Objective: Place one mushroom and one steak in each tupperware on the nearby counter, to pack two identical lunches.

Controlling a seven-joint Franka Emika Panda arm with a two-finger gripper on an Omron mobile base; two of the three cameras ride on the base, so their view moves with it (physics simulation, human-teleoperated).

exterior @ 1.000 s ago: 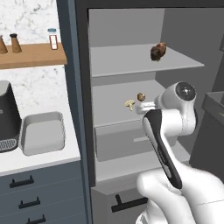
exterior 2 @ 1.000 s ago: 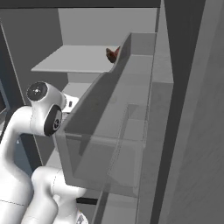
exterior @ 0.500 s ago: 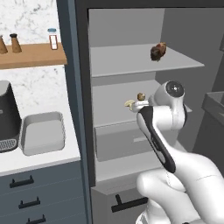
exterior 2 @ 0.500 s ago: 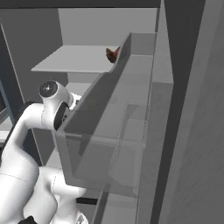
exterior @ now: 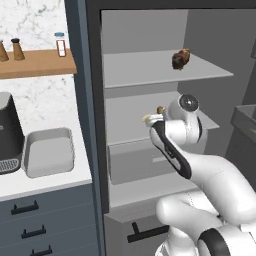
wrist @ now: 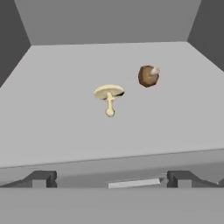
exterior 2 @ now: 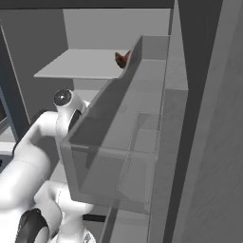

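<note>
To my left a black-and-grey coffee machine point(exterior: 8, 131) stands against the marble wall. Above it a wooden wall shelf point(exterior: 35, 63) carries two brown shakers point(exterior: 17, 48) and a small white jar with a pale blue lid point(exterior: 60, 44).

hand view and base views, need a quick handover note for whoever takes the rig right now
Claw: open, holding nothing, aimed into the fridge at the middle shelf.
On that shelf: a pale mushroom lying on its side and a brown mushroom behind it, apart from each other.
Upper shelf: two steaks near the right side.
One tupperware sits empty on the counter beside the coffee machine.
Done: nothing packed yet.
Left: grasp a mushroom, carry it to the tupperware, then the steaks and the other mushroom.
</note>
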